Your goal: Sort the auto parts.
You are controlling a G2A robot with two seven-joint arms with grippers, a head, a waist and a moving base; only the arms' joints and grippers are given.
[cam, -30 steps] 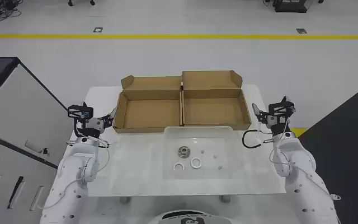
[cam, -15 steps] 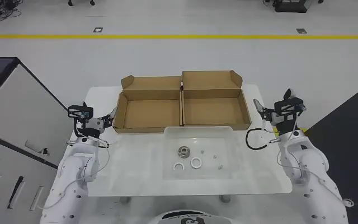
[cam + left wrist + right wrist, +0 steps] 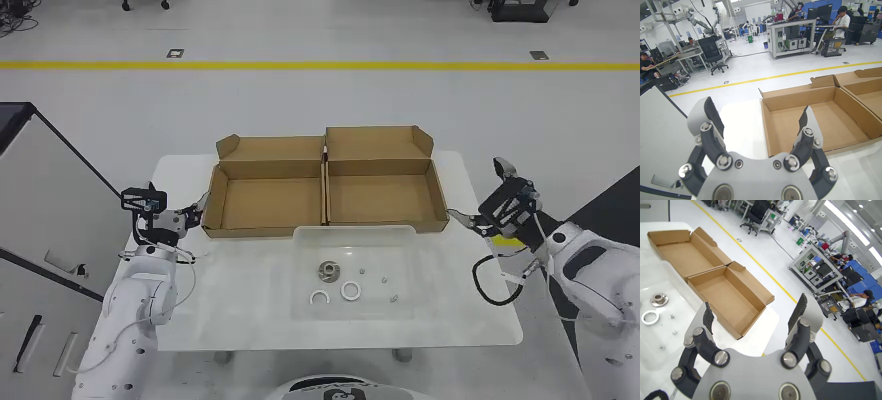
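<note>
Sorting seems not yet begun: my left claw [image 3: 757, 110] and right claw [image 3: 754, 306] are both released, empty. The round silver metal flange [image 3: 326, 268] lies in the clear plastic tray [image 3: 405, 245]; next one claw must descend over it.

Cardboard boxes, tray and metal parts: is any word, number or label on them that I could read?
Cardboard boxes: no print shows.
Clear tray: none.
Metal parts: no markings show; they are too small to be sure.
Blue wall panel in the room behind: has lettering, too small to read.
</note>
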